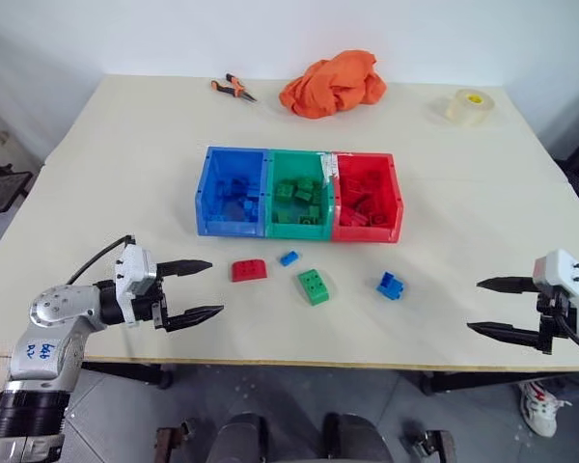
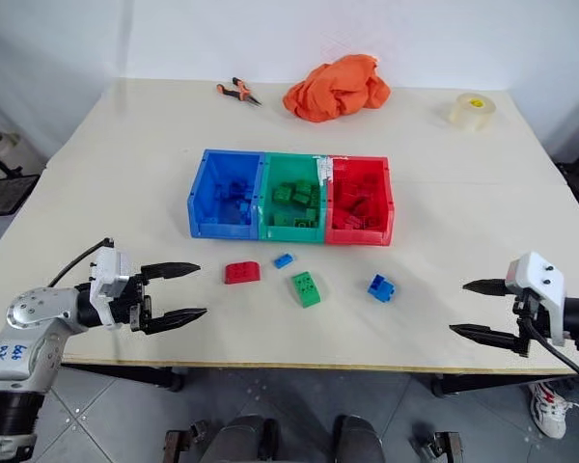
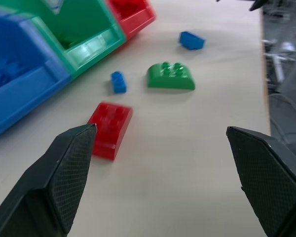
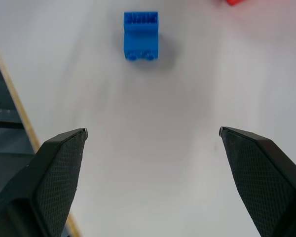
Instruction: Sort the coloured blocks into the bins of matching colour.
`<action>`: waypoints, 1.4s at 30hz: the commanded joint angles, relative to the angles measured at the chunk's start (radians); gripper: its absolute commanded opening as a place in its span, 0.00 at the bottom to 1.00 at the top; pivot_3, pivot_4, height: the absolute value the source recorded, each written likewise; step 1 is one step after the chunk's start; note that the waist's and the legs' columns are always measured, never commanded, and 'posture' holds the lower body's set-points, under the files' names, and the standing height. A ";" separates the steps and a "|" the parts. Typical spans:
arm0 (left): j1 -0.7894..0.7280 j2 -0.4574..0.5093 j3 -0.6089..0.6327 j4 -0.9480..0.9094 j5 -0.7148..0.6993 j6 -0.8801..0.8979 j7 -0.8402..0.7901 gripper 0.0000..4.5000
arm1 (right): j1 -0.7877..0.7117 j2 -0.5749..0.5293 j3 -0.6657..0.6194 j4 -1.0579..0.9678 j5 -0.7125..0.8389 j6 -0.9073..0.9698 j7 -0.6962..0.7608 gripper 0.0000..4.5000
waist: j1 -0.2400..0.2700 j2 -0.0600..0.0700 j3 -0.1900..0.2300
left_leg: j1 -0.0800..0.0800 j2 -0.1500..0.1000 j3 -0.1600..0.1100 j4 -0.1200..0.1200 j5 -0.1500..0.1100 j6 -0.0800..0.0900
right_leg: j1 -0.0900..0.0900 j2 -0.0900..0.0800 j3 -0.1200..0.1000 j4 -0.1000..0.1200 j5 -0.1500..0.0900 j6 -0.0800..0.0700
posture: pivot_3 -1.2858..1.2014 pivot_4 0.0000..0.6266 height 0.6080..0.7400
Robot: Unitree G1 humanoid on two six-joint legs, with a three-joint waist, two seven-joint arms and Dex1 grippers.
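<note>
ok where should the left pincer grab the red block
Across its two flat long sides, from above. The red block lies flat, studs up, sloped at one edge, clear of the small blue block, and closest to the open left pincer.

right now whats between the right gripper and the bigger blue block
Nothing: in the right wrist view only bare table lies between the open right gripper and the bigger blue block.

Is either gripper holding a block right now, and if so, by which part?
Nothing is held. The left gripper and the right gripper are both open and empty.
</note>
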 commanded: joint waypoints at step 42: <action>0.153 0.017 0.138 -0.030 -0.054 -0.065 -0.062 1.00 | -0.397 0.262 0.285 -0.162 -0.001 0.235 -0.268 0.32 | -0.019 0.000 0.000 | -0.002 0.000 -0.007 0.003 0.000 0.000 | 0.000 -0.002 0.000 0.004 0.000 0.000 | 0.52 0.24 1.00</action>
